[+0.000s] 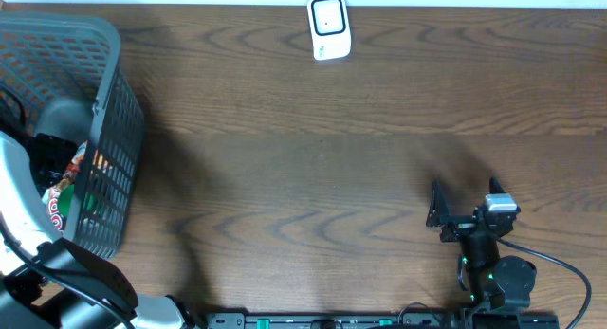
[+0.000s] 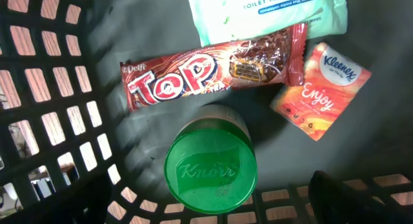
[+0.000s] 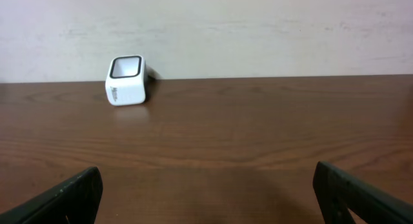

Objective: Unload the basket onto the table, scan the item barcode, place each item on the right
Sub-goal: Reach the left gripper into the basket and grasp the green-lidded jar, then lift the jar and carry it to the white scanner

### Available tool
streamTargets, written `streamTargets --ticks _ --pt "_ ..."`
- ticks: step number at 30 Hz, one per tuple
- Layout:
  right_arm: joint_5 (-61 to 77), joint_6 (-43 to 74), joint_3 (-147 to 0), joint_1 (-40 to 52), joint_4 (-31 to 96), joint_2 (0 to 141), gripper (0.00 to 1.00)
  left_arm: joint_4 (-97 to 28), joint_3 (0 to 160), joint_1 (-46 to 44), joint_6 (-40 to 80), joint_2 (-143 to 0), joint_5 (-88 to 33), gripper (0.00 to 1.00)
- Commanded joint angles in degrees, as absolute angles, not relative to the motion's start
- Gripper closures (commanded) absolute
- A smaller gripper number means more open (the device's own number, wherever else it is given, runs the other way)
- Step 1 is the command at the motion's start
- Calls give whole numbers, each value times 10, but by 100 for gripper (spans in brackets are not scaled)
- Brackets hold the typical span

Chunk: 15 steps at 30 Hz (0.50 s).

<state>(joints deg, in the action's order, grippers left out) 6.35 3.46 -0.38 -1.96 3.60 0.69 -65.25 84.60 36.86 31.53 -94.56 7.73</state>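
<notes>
Both my jaws stand wide apart, empty. The green-lidded round Knorr jar (image 2: 210, 174) stands in the dark plastic mesh basket (image 1: 119, 120), under my left jaws; rigid, smooth, probably slippery, so I'd pinch across its lid rim.

White scanner (image 3: 127, 81), wooden table (image 3: 258, 133) — right claw (image 3: 208, 179) spread wide

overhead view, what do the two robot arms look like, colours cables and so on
The right arm is black, with a silver-grey block near its wrist, green lights on its body and a black cable looping from its base. Its fingers are black and tapered. The left arm shows a white curved shell, black joints and a thin dark lead.
</notes>
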Motion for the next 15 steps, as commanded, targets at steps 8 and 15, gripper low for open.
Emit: streamTargets --ticks 8,15 --pt "61 40 -3 -13 38 5 1 -653 838 369 320 -1047 88 2" --pt "61 40 -3 -13 38 5 1 -664 836 369 320 -1124 83 2"
